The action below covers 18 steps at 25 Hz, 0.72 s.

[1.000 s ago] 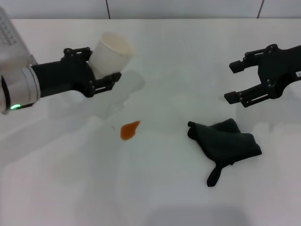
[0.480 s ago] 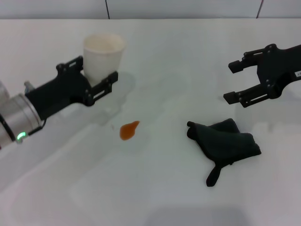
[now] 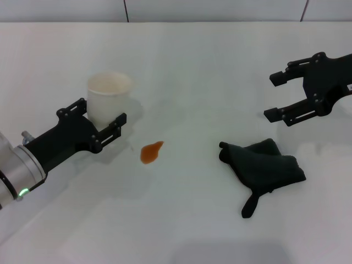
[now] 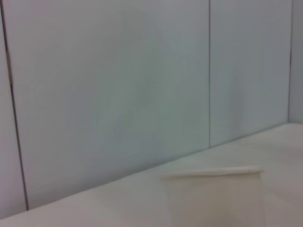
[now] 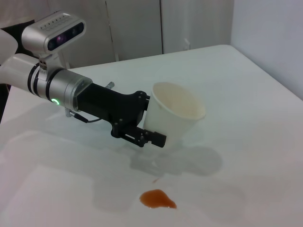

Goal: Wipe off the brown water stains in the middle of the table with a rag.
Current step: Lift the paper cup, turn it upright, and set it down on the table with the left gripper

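The brown water stain is a small orange-brown teardrop blot on the white table; it also shows in the right wrist view. The dark grey rag lies bunched to its right, with its tail pointing toward me. My right gripper hovers open and empty above and behind the rag. My left gripper is shut on a pale cup, held tilted to the left of the stain. The cup also shows in both wrist views.
A tiled wall rises behind the table's far edge. The left arm's silver forearm reaches in from the near left. Bare tabletop surrounds the stain and the rag.
My left gripper has turned the cup closer to upright and drawn it back, lower and toward the near left. The right gripper, rag and stain have stayed put.
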Each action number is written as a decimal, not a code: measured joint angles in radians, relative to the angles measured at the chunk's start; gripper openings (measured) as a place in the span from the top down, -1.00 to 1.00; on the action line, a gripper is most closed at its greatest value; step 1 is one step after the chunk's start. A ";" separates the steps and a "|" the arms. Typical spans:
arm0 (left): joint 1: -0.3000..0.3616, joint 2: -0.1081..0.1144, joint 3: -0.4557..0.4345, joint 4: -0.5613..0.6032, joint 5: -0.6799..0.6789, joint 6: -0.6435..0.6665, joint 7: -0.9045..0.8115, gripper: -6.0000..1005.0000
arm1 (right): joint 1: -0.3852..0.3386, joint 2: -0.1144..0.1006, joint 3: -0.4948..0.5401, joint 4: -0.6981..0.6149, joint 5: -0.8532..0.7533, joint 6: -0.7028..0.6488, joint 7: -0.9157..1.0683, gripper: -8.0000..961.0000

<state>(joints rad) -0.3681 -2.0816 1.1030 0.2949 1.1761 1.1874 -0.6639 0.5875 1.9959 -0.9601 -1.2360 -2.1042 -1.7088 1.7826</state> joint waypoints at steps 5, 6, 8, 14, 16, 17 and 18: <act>0.000 0.000 -0.001 -0.010 0.000 -0.031 0.031 -0.34 | -0.001 0.000 0.001 0.001 -0.001 0.000 0.000 -0.75; -0.002 -0.001 -0.001 -0.013 -0.001 -0.039 0.045 -0.35 | -0.001 0.001 0.001 0.002 -0.002 0.000 0.000 -0.75; -0.007 -0.001 0.000 -0.023 -0.001 -0.052 0.066 -0.36 | -0.002 0.004 0.002 0.002 -0.007 0.000 0.001 -0.75; -0.021 -0.002 0.000 -0.065 -0.011 -0.073 0.136 -0.38 | -0.002 0.006 0.000 0.003 -0.013 0.000 0.005 -0.75; -0.026 -0.003 0.000 -0.084 -0.023 -0.076 0.148 -0.39 | -0.002 0.006 0.000 0.003 -0.013 0.000 0.006 -0.75; -0.027 -0.003 0.001 -0.095 -0.030 -0.076 0.153 -0.40 | -0.002 0.006 0.000 0.003 -0.013 0.000 0.006 -0.75; -0.027 -0.003 0.003 -0.102 -0.036 -0.076 0.157 -0.40 | -0.002 0.006 0.000 0.003 -0.013 0.000 0.006 -0.75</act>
<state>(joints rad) -0.3954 -2.0846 1.1055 0.1926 1.1406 1.1114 -0.5073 0.5859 2.0018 -0.9602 -1.2332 -2.1169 -1.7089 1.7883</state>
